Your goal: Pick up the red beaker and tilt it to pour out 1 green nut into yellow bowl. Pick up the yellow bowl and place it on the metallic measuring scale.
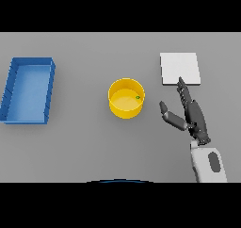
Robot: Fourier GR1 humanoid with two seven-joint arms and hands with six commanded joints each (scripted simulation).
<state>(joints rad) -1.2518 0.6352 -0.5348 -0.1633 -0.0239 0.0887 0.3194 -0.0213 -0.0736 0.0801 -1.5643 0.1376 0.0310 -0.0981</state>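
Yellow bowl (pixel 126 99) sits left of the right hand's (pixel 194 116) straight fingers (pixel 182 89), apart.

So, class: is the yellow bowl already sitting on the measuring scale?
No: the yellow bowl stands on the grey table, well left of the measuring scale, with clear space between them.

The table (pixel 94 147) is plain grey. The bowl (pixel 126 98) is bright yellow, with a small green nut (pixel 138 97) inside. The tray (pixel 28 90) is blue, the scale (pixel 180 68) pale grey-white, and the right hand (pixel 193 116) dark grey.
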